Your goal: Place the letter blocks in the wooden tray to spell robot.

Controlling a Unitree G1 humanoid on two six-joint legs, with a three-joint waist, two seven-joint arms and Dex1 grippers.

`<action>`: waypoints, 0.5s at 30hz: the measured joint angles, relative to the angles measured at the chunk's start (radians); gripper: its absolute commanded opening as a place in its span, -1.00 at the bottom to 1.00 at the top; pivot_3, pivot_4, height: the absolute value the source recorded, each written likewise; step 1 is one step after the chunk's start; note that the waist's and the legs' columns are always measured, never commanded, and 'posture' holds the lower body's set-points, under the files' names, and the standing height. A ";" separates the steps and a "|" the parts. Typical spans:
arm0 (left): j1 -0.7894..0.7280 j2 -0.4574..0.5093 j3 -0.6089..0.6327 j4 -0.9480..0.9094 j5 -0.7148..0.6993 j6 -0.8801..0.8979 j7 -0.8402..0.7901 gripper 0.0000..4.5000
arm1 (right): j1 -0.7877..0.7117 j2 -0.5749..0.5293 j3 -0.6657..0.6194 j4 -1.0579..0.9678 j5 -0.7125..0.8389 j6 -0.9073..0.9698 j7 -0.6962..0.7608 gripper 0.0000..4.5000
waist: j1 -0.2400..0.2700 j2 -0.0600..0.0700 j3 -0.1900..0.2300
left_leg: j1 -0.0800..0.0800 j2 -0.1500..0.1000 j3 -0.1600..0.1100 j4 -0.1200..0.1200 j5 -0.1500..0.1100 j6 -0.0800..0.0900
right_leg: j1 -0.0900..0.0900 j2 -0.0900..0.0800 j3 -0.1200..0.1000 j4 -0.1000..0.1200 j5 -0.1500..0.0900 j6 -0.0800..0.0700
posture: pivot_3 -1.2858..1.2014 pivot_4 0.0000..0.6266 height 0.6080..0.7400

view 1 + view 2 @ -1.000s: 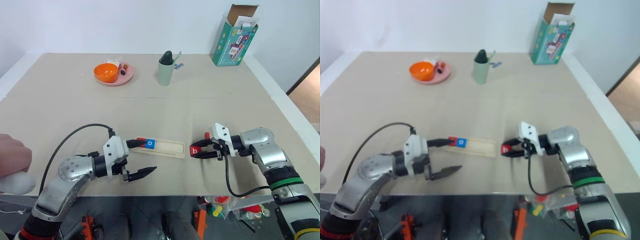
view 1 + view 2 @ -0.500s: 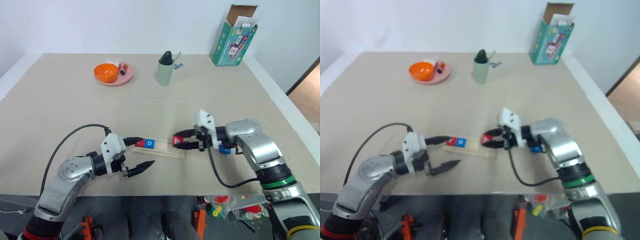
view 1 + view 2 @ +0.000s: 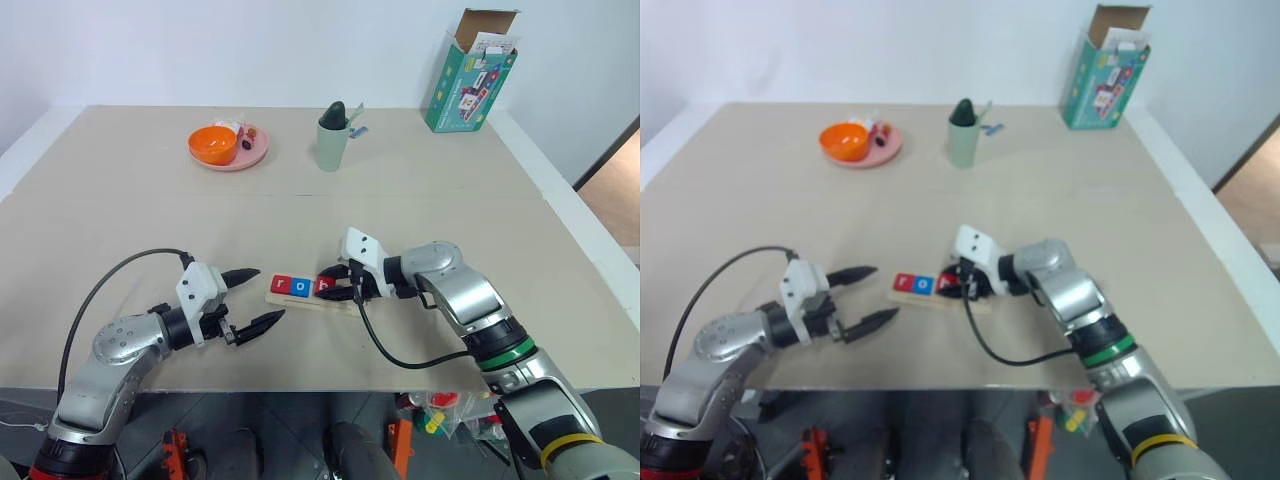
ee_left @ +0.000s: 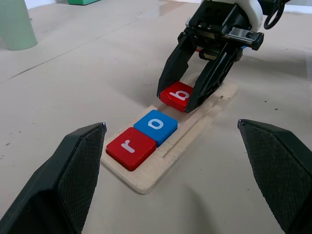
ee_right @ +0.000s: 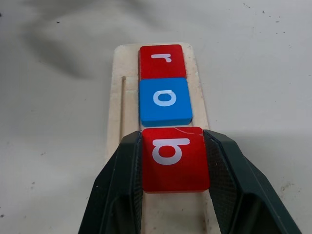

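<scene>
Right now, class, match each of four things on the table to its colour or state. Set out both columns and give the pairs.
1. r block
2. o block
3. b block
4. left pincer

A. blue, lying in the wooden tray
B. open, holding nothing
C. red, at the tray's end
D. red, clamped in the right pincer

Pairs: 1-C, 2-A, 3-D, 4-B

Silver arms, white wrist housings, black end effector fingers point(image 4: 83, 165), black cables; green band on right forearm.
</scene>
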 measured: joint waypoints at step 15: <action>0.028 0.000 -0.005 -0.001 0.011 -0.008 0.003 1.00 | -0.013 0.040 0.007 0.039 -0.010 0.008 0.000 -0.46 | 0.000 0.000 0.000 | 0.000 0.000 0.000 0.000 0.000 0.000 | 0.000 0.000 0.000 0.000 0.000 0.000 | 0.03 -0.52 1.00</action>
